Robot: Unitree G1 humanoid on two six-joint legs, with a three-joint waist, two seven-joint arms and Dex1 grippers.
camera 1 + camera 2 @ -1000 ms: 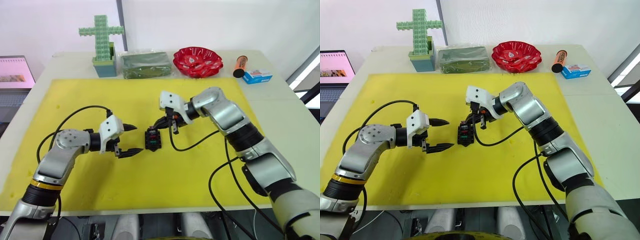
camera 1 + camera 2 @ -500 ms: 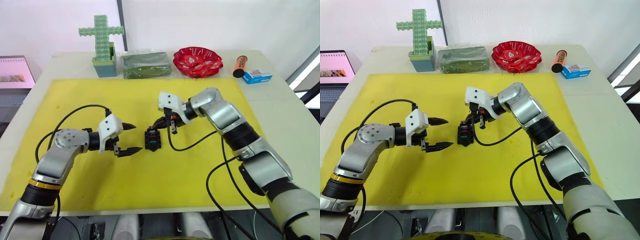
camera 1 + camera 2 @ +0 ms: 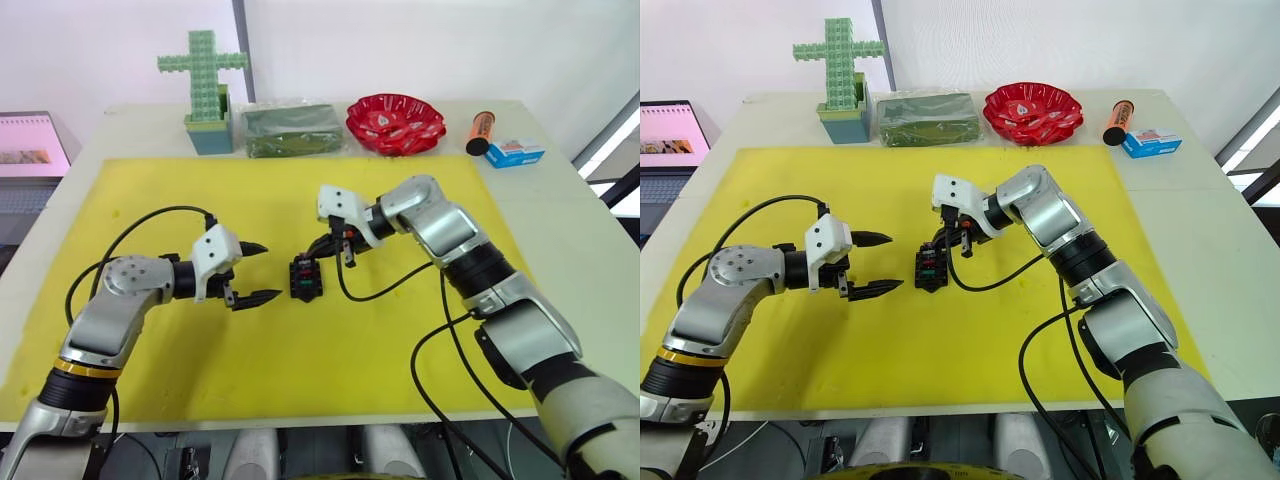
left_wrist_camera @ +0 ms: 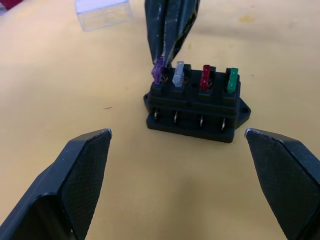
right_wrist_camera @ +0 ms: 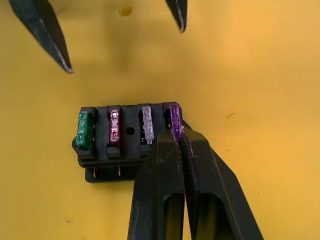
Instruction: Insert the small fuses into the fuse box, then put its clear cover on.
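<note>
Right hand (image 5: 175,142) grips the purple fuse (image 5: 175,119) at the fuse box (image 4: 195,106); left hand (image 3: 250,273) gapes nearby, clear cover (image 4: 104,12) behind.

1. The two head eyes look forward and down from the near edge over the surface (image 3: 560,215), from well back.
2. Each wrist camera sits close, looking along its pincer.
3. All four views share the fuse box (image 4: 195,105).
</note>
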